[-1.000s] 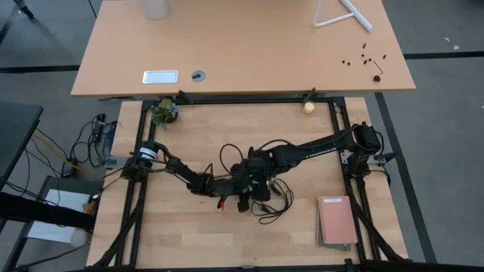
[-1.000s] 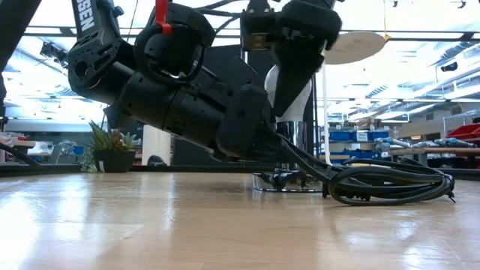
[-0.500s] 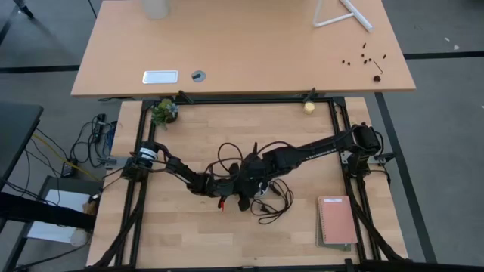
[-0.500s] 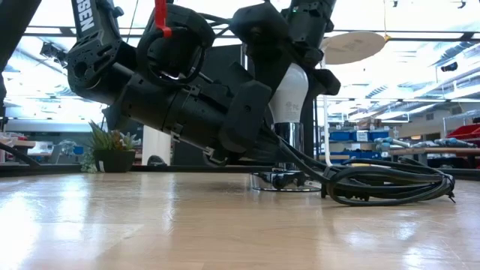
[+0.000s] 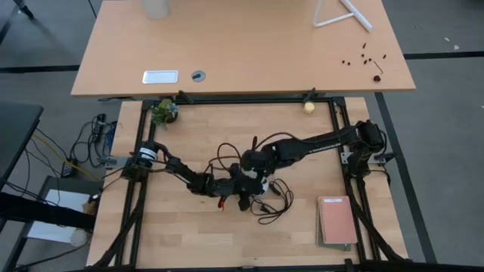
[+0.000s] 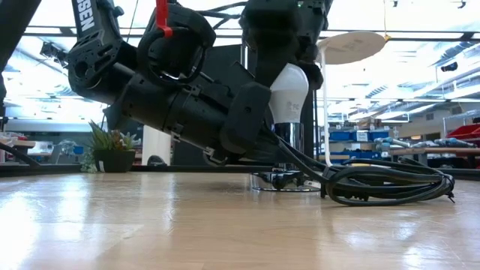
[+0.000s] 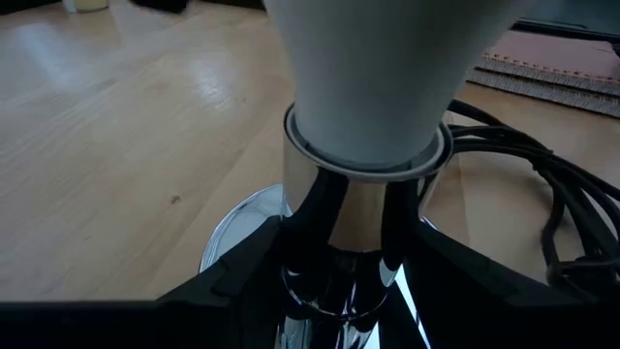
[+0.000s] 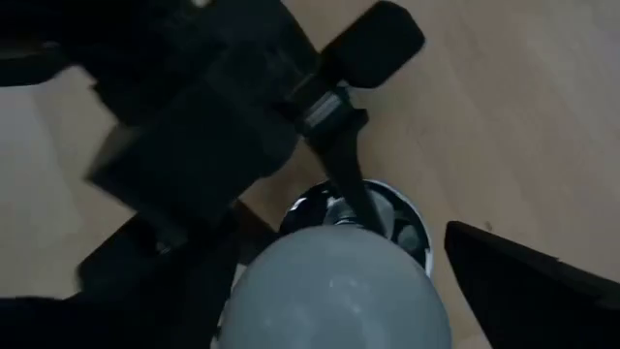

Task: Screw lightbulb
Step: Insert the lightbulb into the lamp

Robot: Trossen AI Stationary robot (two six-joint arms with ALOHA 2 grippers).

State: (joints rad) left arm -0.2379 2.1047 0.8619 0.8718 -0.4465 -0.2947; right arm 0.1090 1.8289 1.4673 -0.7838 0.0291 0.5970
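The white lightbulb (image 6: 289,91) stands upright with its base in the shiny socket (image 6: 289,141), whose round foot (image 6: 279,180) rests on the wooden table. The bulb also shows in the left wrist view (image 7: 373,68) and in the right wrist view (image 8: 334,291). My left gripper (image 5: 243,186) lies low at the socket and is shut on it. My right gripper (image 5: 259,164) is right above the bulb, fingers down and open. My left gripper pinches the socket's chrome barrel (image 7: 360,208) between its two fingers (image 7: 254,267), just under the bulb's neck. It comes in nearly level from the table's left side. The socket stays upright with its foot on the table. My right gripper comes from above, pointing down, with one finger (image 8: 528,281) on each side of the bulb's rounded top (image 8: 426,291). The fingers are not closed on the dome. The bulb stands upright in the socket.
The socket's black cord (image 6: 390,184) lies coiled on the table right beside the socket, toward the near right (image 5: 272,202). Notebooks (image 5: 336,221) lie at the near right, a small plant (image 5: 163,111) at the far left, a yellowish ball (image 5: 308,107) at the far edge.
My right gripper has turned about the bulb's upright axis while staying over it, and its wrist has swung a little toward the far edge. The bulb stays upright in the socket.
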